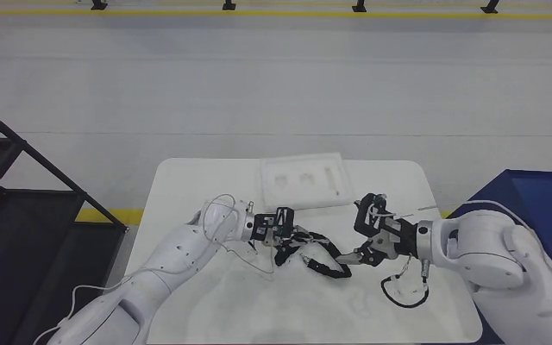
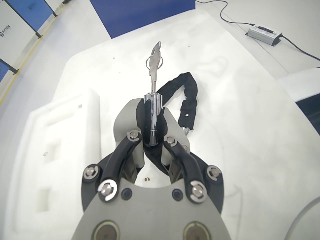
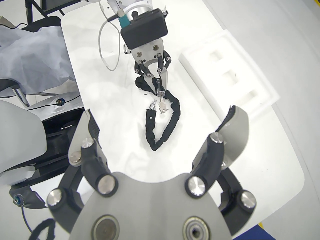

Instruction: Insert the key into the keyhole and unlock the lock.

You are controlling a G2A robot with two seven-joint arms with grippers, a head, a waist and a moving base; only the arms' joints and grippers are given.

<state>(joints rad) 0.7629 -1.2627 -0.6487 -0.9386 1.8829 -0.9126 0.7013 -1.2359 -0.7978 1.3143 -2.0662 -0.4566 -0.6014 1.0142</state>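
a: middle of the table (image 1: 190, 190) in the top view, and the left gripper (image 2: 151, 108) is clamped tight on the shiny lock barrel (image 2: 153, 121).
b: and the key (image 2: 154, 61)?
a: in the keyhole, shank seated, bow and ring sticking out toward three o'clock, straight at the right gripper (image 3: 160, 112). that one hangs a little apart from it, jaws spread wide, nothing in them.
b: so the insertion looks done. what about the black chain (image 3: 178, 112)?
a: it loops on the table toward five o'clock of the barrel. its loose metal end (image 3: 151, 106) lies just beside the key, not plugged into anything i can make out. whether the key is turned, i can't tell.
b: next move, then?
a: i'd say the left jaws need to set the lock down on the table and let go, then both grippers draw back, open and empty. the white foam tray (image 1: 293, 198) sits at twelve o'clock, out of the way.
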